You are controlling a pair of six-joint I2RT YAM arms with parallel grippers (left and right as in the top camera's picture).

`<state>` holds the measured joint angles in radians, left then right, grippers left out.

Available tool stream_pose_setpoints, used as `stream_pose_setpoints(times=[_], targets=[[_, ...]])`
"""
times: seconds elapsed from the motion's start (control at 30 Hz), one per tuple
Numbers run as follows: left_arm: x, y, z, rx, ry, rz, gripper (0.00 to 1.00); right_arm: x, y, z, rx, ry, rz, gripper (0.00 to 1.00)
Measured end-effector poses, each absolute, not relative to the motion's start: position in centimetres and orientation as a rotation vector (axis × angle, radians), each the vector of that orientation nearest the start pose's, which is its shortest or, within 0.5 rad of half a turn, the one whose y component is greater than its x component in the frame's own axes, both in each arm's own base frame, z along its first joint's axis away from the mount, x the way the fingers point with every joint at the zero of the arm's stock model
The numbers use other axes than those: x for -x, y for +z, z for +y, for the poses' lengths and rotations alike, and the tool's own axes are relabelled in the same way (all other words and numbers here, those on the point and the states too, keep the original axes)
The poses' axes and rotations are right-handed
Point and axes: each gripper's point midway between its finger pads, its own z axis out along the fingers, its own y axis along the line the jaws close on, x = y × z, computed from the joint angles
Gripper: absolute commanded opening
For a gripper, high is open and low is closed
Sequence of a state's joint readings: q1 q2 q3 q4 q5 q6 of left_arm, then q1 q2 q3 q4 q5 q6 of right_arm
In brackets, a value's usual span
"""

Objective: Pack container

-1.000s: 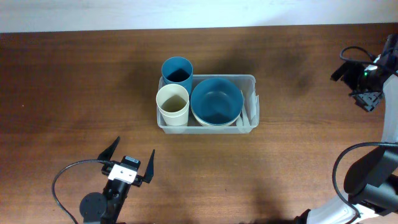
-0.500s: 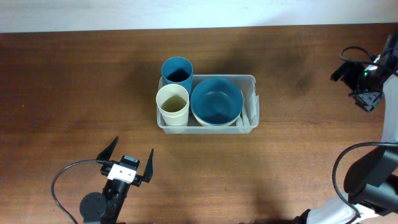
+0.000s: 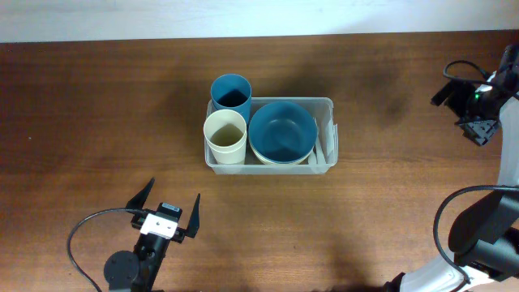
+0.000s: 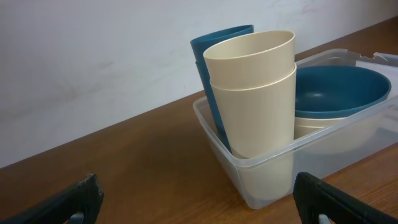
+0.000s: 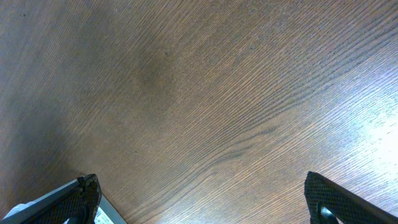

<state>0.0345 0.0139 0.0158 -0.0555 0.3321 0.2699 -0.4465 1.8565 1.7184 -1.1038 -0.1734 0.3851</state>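
The clear plastic container [image 3: 328, 134] stands in the middle of the wooden table. In it are a blue cup [image 3: 231, 92], a cream cup [image 3: 225, 134] and a blue bowl [image 3: 282, 131] resting on a cream bowl. In the left wrist view the container [image 4: 261, 171] shows with the cream cup [image 4: 252, 93] in front, the blue cup [image 4: 208, 50] behind and the blue bowl [image 4: 339, 90] to the right. My left gripper [image 3: 169, 205] is open and empty near the front edge, well short of the container. My right gripper [image 3: 478, 109] is open and empty at the far right, over bare wood.
A black cable [image 3: 85, 235] loops beside the left arm's base. A light wall [image 4: 93, 56] runs behind the table's far edge. The right wrist view shows brown wood grain [image 5: 205, 106] and a pale object at the lower left.
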Motion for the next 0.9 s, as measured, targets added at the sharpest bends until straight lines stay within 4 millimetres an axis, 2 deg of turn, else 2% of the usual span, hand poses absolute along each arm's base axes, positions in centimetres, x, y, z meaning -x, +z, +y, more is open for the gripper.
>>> stream_pose_setpoints(times=[0.2, 0.3, 0.37, 0.47, 0.53, 0.63, 0.7, 0.8, 0.9], targets=[[-23.9, 16.5, -4.8, -0.441, -0.035, 1.561, 1.00, -39.7, 16.2, -15.1, -1.076, 0.231, 2.585, 0.99], [-23.9, 16.5, -4.8, -0.440, -0.035, 1.561, 1.00, -40.3, 16.7, -13.3, -1.015, 0.240, 2.599, 0.99], [-23.9, 16.5, -4.7, -0.439, -0.033, 1.561, 1.00, -40.6, 17.9, -11.2, -0.936, 0.248, 2.602, 0.99], [-23.9, 16.5, -4.7, -0.436, -0.030, 1.562, 1.00, -40.8, 21.8, -6.6, -0.758, 0.275, 2.566, 0.99], [-23.9, 16.5, -4.7, -0.436, -0.029, 1.562, 1.00, -40.2, 25.3, -3.0, -0.608, 0.285, 2.516, 0.99], [-23.9, 16.5, -4.7, -0.436, -0.030, 1.562, 1.00, -38.0, 30.4, 1.8, -0.383, 0.249, 2.422, 0.99], [-23.9, 16.5, -4.7, -0.436, -0.030, 1.562, 1.00, -36.2, 33.2, 4.1, -0.258, 0.194, 2.350, 0.99], [-23.9, 16.5, -4.7, -0.436, -0.030, 1.562, 1.00, -34.1, 36.8, 5.9, -0.154, 0.128, 2.200, 0.99], [-23.9, 16.5, -4.7, -0.435, -0.029, 1.563, 1.00, -33.6, 39.6, 5.5, -0.172, 0.111, 2.009, 0.99]])
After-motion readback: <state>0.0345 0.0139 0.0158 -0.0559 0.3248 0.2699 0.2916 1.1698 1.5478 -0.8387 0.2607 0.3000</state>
